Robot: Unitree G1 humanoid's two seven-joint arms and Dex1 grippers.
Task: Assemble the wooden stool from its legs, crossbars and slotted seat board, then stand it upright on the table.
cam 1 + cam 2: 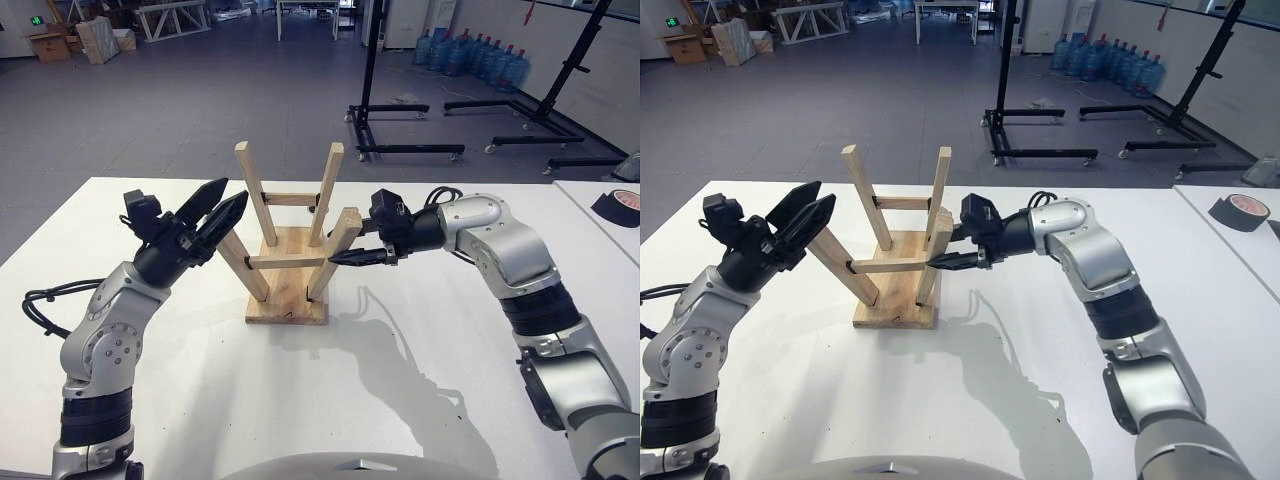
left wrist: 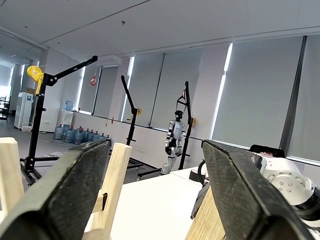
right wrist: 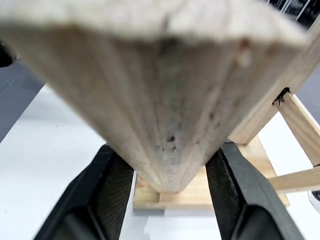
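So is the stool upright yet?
No, upside down: seat board flat on the table, legs pointing up.

Large open robotics lab or workshop hall. A white table point(image 1: 420, 380) sits in the foreground on a broad grey floor point(image 1: 150, 110). Past the table at 1 o'clock stands a black wheeled steel stand point(image 1: 405, 150), with a second stand point(image 1: 540, 105) at 2 o'clock. Blue water-cooler bottles point(image 1: 470, 50) cluster by the far wall at 1 o'clock. Cardboard boxes point(image 1: 50, 45) are piled at 11 o'clock, near a grey metal trestle frame point(image 1: 175, 15). A roll of black tape point(image 1: 618, 207) lies on a neighbouring table point(image 1: 590, 228) at 3 o'clock. The left wrist view shows tall windows with grey blinds point(image 2: 255, 95), a red hook point(image 2: 35, 74) on a black gantry arm, and what appears to be a humanoid robot point(image 2: 173, 142) hanging from a similar gantry.
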